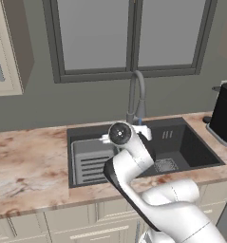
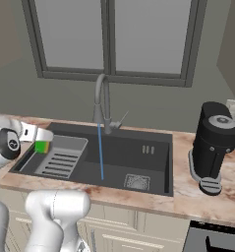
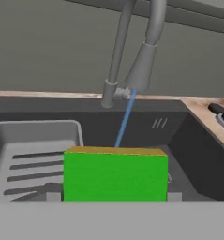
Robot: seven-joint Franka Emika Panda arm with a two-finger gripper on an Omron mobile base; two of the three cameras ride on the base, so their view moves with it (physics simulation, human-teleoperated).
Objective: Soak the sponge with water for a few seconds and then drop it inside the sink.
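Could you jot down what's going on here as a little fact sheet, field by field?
Place: kitchen counter under a window
Sponge: green, gripped by the gripper, above the rack
Tap: running
Water: thin blue stream falling into the sink
Sponge versus water: apart, sponge to the left
Also present: black coffee machine, right of sink

The white arm rises from the lower right of the left base view, elbow bent, forearm reaching up to mid-frame. In the right base view the gripper (image 2: 42,145) sits at the left edge, pointing rightward, its jaws closed on the sponge (image 2: 41,146).
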